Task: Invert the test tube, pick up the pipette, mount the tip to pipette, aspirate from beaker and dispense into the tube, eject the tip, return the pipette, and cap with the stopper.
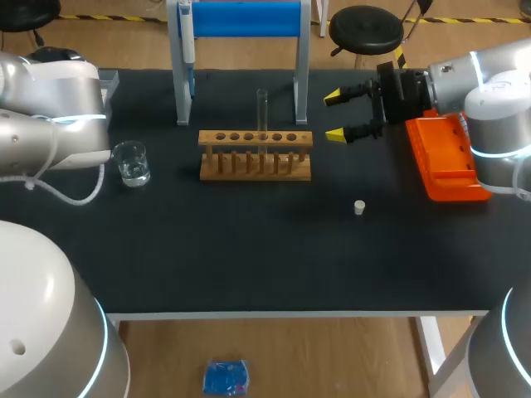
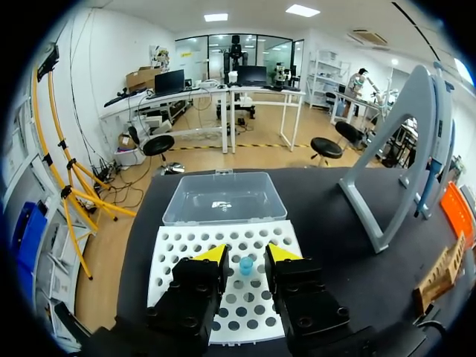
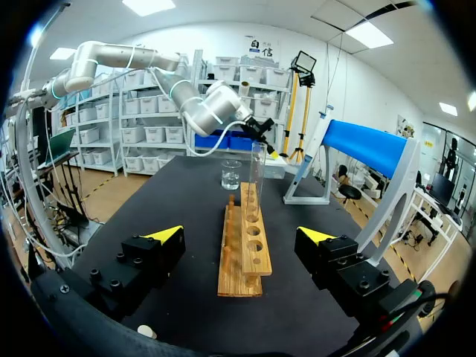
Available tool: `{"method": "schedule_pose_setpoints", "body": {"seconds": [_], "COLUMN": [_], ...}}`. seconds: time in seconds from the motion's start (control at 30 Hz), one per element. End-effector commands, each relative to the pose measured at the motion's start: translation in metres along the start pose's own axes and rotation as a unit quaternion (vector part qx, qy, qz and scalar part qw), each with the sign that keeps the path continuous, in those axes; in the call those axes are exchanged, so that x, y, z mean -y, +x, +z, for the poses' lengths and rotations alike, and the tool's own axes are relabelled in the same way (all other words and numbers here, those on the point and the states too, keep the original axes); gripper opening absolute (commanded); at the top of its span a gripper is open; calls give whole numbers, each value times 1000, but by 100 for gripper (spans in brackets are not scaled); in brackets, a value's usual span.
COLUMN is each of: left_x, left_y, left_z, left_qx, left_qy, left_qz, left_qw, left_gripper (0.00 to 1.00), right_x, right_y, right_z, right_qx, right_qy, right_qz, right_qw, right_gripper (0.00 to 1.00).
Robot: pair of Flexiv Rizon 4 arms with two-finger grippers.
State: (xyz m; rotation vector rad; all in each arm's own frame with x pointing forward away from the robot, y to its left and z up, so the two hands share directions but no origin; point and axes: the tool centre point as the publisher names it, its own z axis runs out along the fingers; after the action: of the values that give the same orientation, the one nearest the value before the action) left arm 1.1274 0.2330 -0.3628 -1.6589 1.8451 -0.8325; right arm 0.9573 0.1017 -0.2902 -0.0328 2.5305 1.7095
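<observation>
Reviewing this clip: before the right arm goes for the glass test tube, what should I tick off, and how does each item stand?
1. Right end effector open: ok.
2. Clear glass test tube upright in the light wooden rack: ok.
3. Rack lies ahead of the right end effector, between its fingers' lines: ok.
4. Left end effector part open over the white perforated tray, away from the tube: ok.
5. Tube's open end up or down: up.
6. Small white stopper lies apart from the rack: ok.
</observation>
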Motion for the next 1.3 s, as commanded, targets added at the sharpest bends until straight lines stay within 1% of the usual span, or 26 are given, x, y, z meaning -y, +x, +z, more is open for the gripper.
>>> {"method": "schedule_pose_setpoints", "body": {"seconds": [0.03, 0.23, 0.3, 0.47, 0.7, 0.77, 0.83, 1.3], "left_x": [1, 1, 0, -1, -2, -2, -3, -5], "left_y": [1, 1, 1, 0, -1, -1, -1, -2], "left_z": [1, 3, 4, 5, 5, 6, 6, 4], "left_qx": [1, 2, 2, 4, 6, 6, 6, 10], "left_qy": [-5, -8, -9, -11, -14, -14, -15, -14], "left_qz": [1, 2, 2, 1, -1, -1, -1, -4], "left_qw": [1000, 1000, 1000, 1000, 1000, 1000, 1000, 1000], "left_gripper": [30, 29, 25, 22, 14, 8, 0, 0], "right_x": [0, 0, 0, 0, 0, 0, 0, 0], "right_y": [-1, -1, -1, -1, -1, -1, -1, -1], "right_z": [-1, -1, -1, -1, -1, -1, -1, -1], "right_qx": [-2, -2, -2, -2, -2, -2, -2, -2], "right_qy": [0, 0, 0, 0, 0, 0, 0, 0], "right_qz": [0, 0, 0, 0, 0, 0, 0, 0], "right_qw": [1000, 1000, 1000, 1000, 1000, 1000, 1000, 1000], "right_gripper": [100, 100, 100, 100, 100, 100, 100, 100]}}
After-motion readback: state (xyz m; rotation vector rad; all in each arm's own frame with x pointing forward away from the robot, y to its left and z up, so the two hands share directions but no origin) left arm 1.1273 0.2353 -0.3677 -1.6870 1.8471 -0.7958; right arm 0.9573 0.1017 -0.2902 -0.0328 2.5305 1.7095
